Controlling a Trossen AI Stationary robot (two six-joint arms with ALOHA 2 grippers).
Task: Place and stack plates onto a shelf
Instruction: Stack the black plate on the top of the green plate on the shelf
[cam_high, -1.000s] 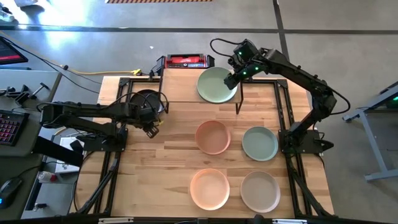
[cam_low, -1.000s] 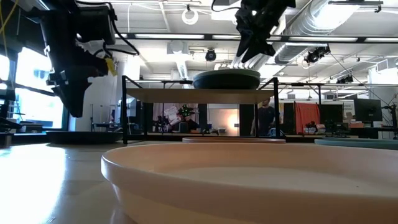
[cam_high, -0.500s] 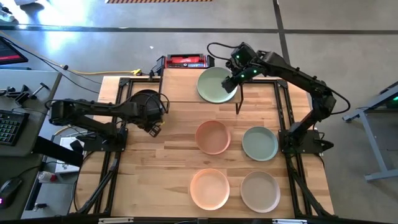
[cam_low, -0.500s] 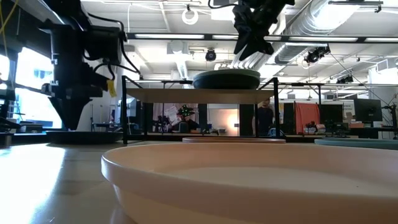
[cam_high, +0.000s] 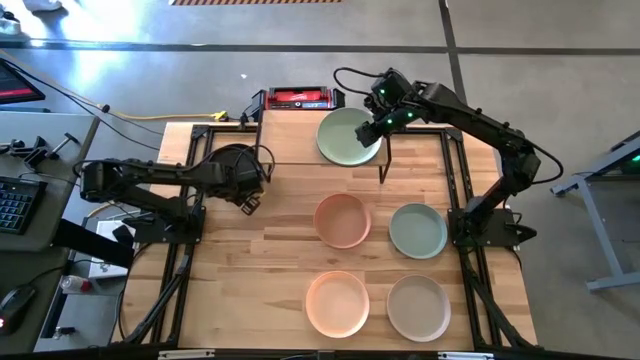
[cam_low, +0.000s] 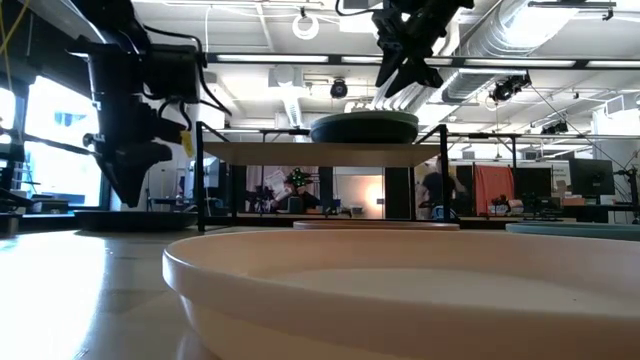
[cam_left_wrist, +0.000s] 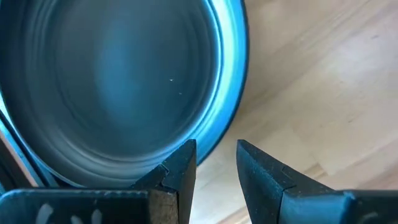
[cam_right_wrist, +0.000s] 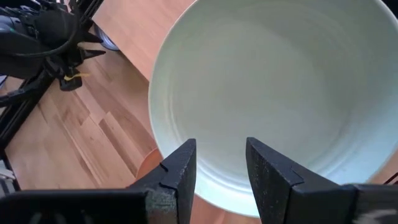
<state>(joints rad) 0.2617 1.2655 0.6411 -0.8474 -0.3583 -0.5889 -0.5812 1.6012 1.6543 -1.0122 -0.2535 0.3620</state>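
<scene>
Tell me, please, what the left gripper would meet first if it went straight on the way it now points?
Probably the near rim of the black plate: the left gripper, fingers slightly apart, points right at that edge, though depth is unclear.

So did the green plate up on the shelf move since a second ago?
No. The green plate sits at the same spot on the shelf, beside the red box. The right gripper hovers over its rim.

High cam looks straight down on my table; low cam's level w/ it, both catch the shelf.
</scene>
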